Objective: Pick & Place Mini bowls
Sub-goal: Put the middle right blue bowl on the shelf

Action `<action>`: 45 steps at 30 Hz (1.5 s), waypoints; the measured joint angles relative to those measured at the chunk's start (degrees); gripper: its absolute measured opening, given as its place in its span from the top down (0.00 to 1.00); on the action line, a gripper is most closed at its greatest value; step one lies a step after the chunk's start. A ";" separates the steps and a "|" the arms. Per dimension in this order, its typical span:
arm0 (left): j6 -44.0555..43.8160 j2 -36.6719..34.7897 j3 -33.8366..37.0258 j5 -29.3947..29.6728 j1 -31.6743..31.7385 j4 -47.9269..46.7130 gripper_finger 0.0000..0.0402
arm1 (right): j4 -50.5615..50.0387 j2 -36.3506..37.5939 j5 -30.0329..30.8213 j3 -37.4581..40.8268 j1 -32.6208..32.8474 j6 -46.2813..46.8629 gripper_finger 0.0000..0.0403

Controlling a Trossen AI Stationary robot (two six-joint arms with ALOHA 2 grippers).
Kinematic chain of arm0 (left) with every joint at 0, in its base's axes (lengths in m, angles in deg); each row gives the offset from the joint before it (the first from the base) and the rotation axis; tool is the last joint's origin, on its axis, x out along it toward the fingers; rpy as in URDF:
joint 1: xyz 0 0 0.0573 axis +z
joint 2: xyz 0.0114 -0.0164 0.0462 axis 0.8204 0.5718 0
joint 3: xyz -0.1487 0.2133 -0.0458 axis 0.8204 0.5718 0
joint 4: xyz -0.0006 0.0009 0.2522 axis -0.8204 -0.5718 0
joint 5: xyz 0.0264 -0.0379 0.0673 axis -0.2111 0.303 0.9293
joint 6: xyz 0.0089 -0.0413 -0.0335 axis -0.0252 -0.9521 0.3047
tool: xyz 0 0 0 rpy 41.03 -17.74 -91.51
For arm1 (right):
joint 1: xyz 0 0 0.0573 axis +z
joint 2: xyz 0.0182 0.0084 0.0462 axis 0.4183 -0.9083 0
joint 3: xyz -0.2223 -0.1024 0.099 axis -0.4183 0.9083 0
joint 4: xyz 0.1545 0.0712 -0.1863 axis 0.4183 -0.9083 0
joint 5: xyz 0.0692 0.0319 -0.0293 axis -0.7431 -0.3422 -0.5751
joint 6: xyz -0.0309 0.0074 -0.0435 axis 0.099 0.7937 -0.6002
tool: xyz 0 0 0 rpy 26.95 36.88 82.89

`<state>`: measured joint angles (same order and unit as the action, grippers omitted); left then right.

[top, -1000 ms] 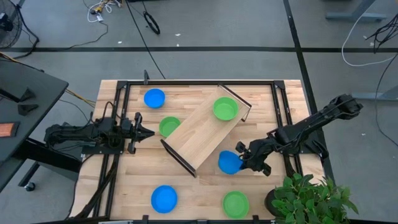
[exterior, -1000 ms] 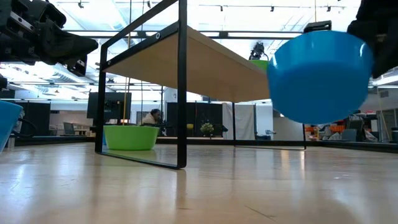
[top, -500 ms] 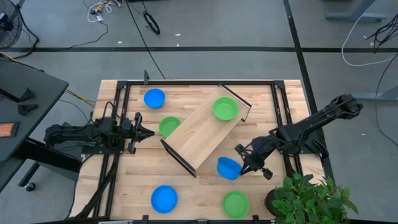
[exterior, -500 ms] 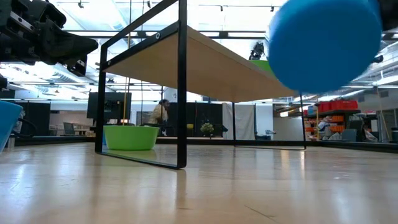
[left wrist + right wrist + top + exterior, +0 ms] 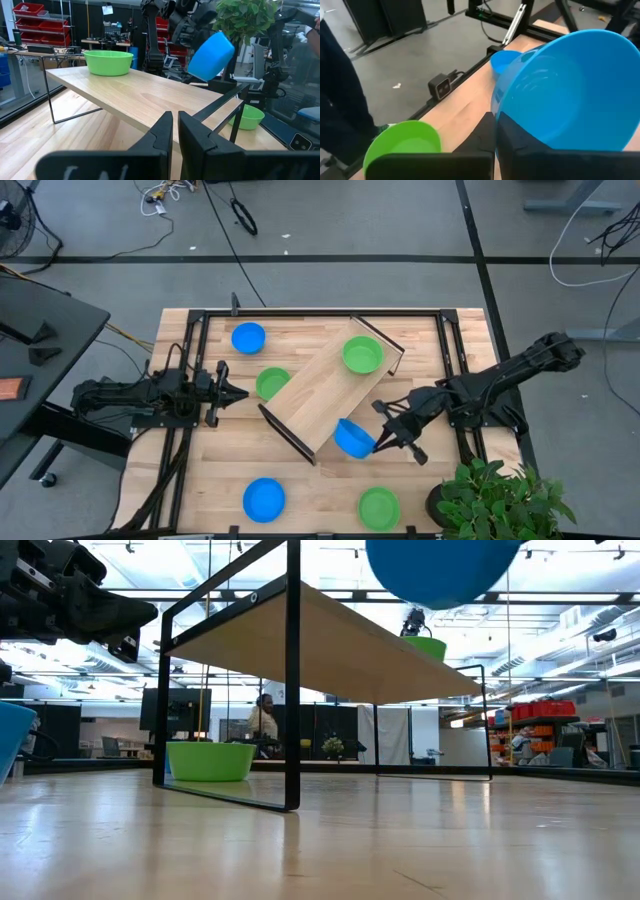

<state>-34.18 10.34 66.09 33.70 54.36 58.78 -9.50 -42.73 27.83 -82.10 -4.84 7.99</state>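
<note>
Looking straight down from above on the whole pale wooden table [image 5: 220,470]; level from table-top height, close beneath the long pale wooden tray [image 5: 330,640]. From each wrist, forward past dark fingers, both catching the raised bright blue plastic bowl [image 5: 211,49].

The small round blue plastic bowl [image 5: 353,438] pinched in my right claw [image 5: 381,442] looks smooth and softly glossy, with faint sheen rings inside it, and my dark fingers [image 5: 485,135] on its rim are matt black plastic. Below it, the long pale wooden tray [image 5: 325,395] has a smooth satin top with fine grain and thin matt black metal legs [image 5: 292,680]. The round green plastic bowl [image 5: 109,62] on that tray is just as smooth, and the light wooden plank table [image 5: 320,840] under the tray shines with a varnished, reflective finish.
</note>
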 joint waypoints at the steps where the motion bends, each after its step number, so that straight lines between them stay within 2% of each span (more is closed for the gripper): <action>1: -0.02 0.00 -0.01 0.00 0.01 0.02 0.92 | -0.43 0.00 0.01 -0.27 -0.31 0.00 1.00; 13: -0.02 0.00 0.00 0.00 0.01 0.02 0.92 | -1.88 -0.05 2.34 -2.97 -5.06 -0.40 1.00; 29: -0.02 -0.02 -0.01 0.00 0.00 0.01 0.92 | -9.49 -0.57 3.64 -20.20 -9.32 1.65 1.00; 36: -0.02 0.00 -0.01 0.00 -0.01 0.02 0.92 | -17.05 -0.59 6.53 -28.07 -11.82 1.05 1.00; 45: -0.01 -0.02 0.01 0.00 -0.01 -0.01 0.92 | -25.47 -3.33 6.63 -36.86 -13.56 -0.87 1.00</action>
<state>-34.19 10.32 66.09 33.70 54.35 58.77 -34.97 -46.06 34.47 -118.96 -18.40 7.13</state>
